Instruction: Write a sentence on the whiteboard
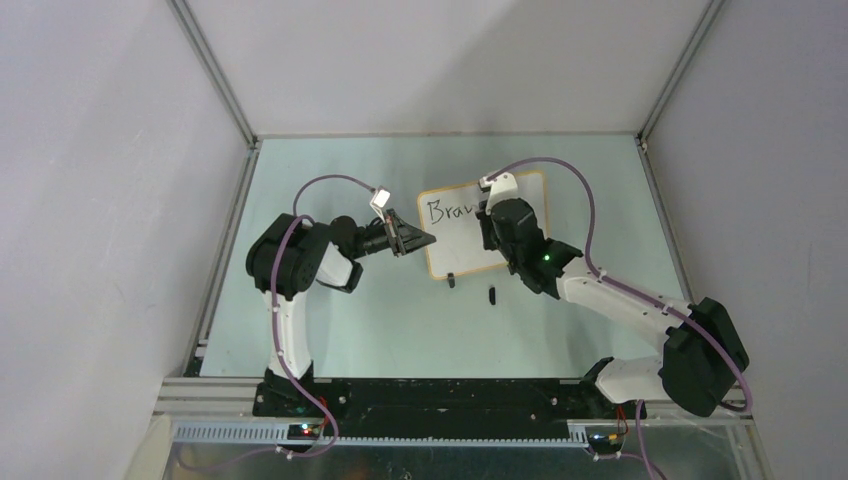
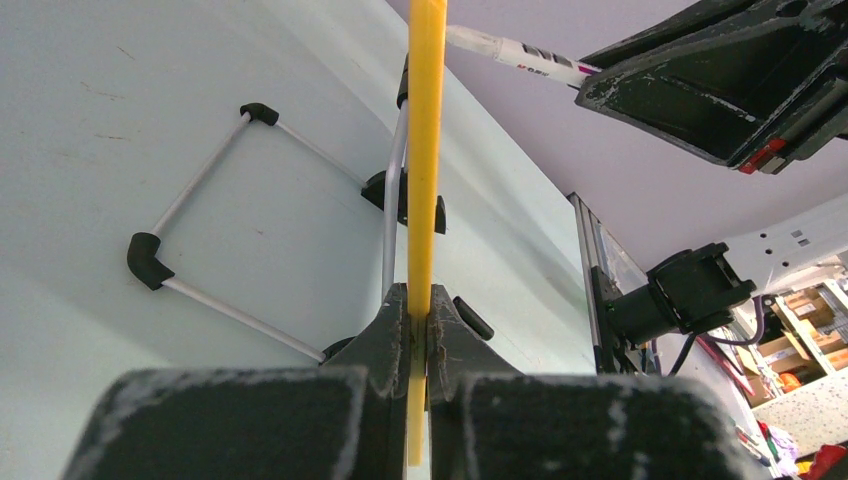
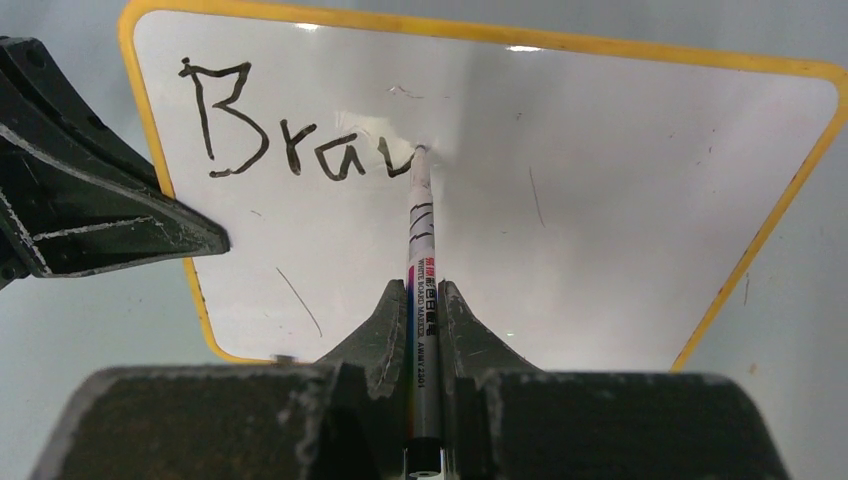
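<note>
1. Whiteboard [image 3: 620,200]: smooth, glossy white panel with rounded corners and a thin orange-yellow frame, held up over the pale matte table [image 1: 330,320] between the two end effectors.
2. Sentence [image 3: 290,130]: uneven black marker strokes reading "Bra" plus a part-formed letter, at the whiteboard's upper left.
3. Right end effector [image 3: 424,300]: clenched on a slim cylindrical marker [image 3: 421,230], whose tip meets the whiteboard beside the last stroke.
4. Left end effector [image 2: 420,335]: clenched on the whiteboard's left frame edge.
5. Step in hand: lettering the first word. The next move probably calls for light, even tip pressure, stroking rightward across the whiteboard.
</note>
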Available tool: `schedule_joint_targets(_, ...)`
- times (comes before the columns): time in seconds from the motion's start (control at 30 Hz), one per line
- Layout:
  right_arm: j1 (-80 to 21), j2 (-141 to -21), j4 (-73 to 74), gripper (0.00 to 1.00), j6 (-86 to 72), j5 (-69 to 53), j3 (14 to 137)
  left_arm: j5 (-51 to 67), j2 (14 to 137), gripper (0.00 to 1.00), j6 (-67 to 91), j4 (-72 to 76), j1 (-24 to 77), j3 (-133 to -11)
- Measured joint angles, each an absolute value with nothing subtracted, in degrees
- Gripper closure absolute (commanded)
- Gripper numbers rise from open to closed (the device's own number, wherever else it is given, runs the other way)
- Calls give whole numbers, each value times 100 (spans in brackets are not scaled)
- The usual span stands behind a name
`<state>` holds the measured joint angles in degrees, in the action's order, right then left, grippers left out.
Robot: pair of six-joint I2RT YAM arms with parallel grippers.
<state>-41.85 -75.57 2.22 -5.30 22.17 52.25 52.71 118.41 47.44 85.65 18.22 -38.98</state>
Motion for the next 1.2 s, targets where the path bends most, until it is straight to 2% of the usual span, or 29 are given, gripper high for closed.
schedule_joint_targets(0.5,-4174,-7553,307,100,-548,2198,5297,5271,11839,100,4744,8565,1822,-3898)
schedule_joint_targets(0.8,-4174,-7037,384,100,-600,2150,5293,5273,11839,100,4744,8565,1822,-3898)
schedule_joint_targets(1.2,-4130,-7150,526,100,-624,2141,5236,5273,11839,100,4744,8562,1822,-3898)
